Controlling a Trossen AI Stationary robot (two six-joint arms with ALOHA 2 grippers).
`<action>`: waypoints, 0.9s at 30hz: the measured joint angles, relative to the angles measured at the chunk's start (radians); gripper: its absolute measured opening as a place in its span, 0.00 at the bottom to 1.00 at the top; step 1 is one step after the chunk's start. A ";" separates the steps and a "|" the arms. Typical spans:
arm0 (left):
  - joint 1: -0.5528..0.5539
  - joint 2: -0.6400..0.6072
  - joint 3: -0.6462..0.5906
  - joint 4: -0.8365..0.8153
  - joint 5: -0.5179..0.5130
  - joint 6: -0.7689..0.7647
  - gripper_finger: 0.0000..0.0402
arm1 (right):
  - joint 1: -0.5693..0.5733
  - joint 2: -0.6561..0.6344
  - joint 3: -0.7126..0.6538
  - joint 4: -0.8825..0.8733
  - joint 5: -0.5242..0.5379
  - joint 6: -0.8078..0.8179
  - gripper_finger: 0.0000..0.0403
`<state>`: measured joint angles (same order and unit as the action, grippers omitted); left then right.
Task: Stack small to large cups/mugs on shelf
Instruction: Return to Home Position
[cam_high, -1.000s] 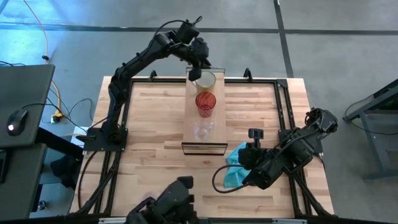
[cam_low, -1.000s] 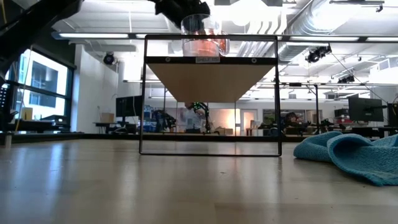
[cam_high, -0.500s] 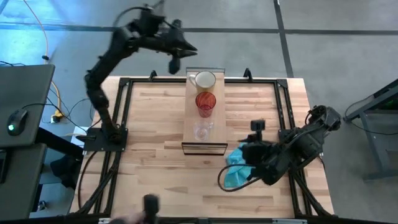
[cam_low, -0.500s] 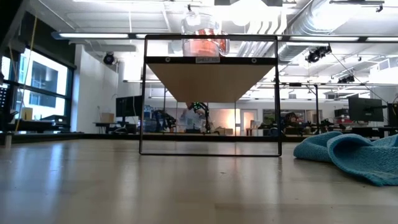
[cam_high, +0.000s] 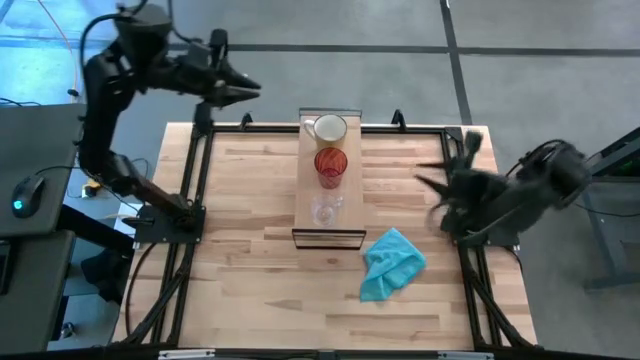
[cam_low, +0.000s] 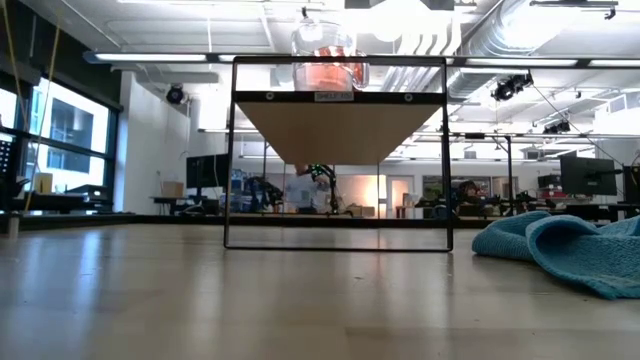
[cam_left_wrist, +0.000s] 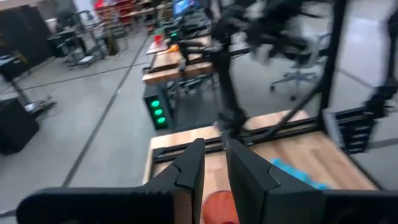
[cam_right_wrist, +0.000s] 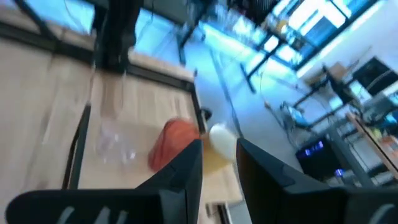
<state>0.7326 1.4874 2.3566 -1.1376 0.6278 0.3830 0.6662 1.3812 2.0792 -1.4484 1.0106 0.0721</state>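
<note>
clear glass (cam_high: 324, 210), red cup (cam_high: 331, 165), white mug (cam_high: 329, 129) line the shelf (cam_high: 346, 226); left gripper (cam_left_wrist: 214, 149) off its mug end, right gripper (cam_right_wrist: 219, 146) beside it; both narrowly parted

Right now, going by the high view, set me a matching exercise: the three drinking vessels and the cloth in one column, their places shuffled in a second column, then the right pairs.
Things:
1. cream-white mug
2. red translucent cup
3. small clear glass
4. teal cloth

Places, as the high view shows them:
A. middle of the shelf
B. on the wooden table, right of the shelf's lower end
C. upper end of the shelf
D. on the shelf, toward its lower end

Pairs: 1-C, 2-A, 3-D, 4-B
</note>
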 joint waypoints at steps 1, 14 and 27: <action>0.000 -0.013 -0.002 -0.008 0.017 -0.005 0.14 | 0.000 -0.021 0.000 0.034 0.000 -0.037 0.23; 0.000 -0.260 -0.327 0.089 0.048 -0.022 0.14 | 0.000 -0.281 0.000 0.233 -0.154 -0.182 0.23; 0.000 -0.612 -0.936 0.659 0.030 -0.108 0.14 | 0.000 -0.369 0.000 0.164 -0.282 -0.159 0.23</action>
<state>0.7330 0.8750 1.4210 -0.4788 0.6580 0.2751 0.6666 1.0118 2.0796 -1.2842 0.7282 -0.0870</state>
